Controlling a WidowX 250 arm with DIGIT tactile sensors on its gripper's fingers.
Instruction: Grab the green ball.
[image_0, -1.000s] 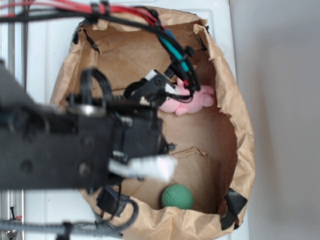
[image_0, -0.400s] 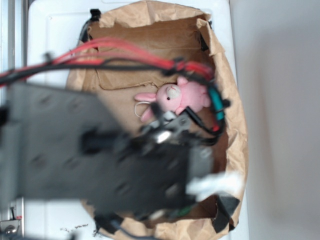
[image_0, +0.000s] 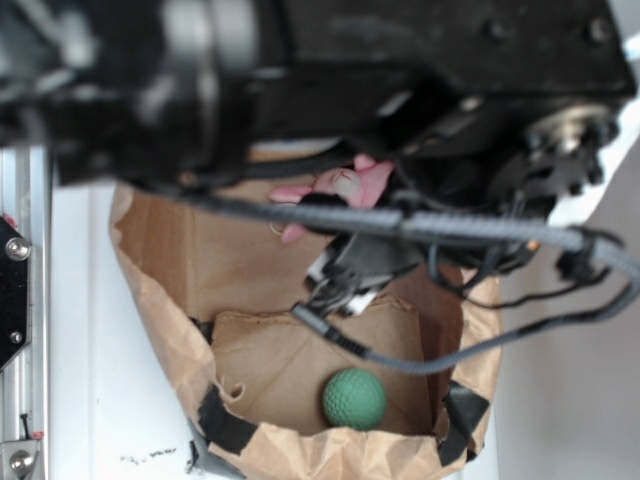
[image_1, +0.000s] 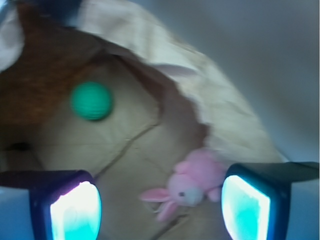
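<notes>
In the exterior view, the brown paper bag (image_0: 180, 350) lies open and holds the green ball (image_0: 354, 399), round and matte, near its lower rim. The pink plush bunny (image_0: 340, 188) is half hidden behind the blurred black arm (image_0: 320, 70).

In the wrist view, the gripper (image_1: 160, 207) is wide open and holds nothing; the ball is blurred, far left.

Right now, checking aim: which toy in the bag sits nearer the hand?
The pink plush bunny, between the open fingers; the dimpled green ball lies farther off.
</notes>
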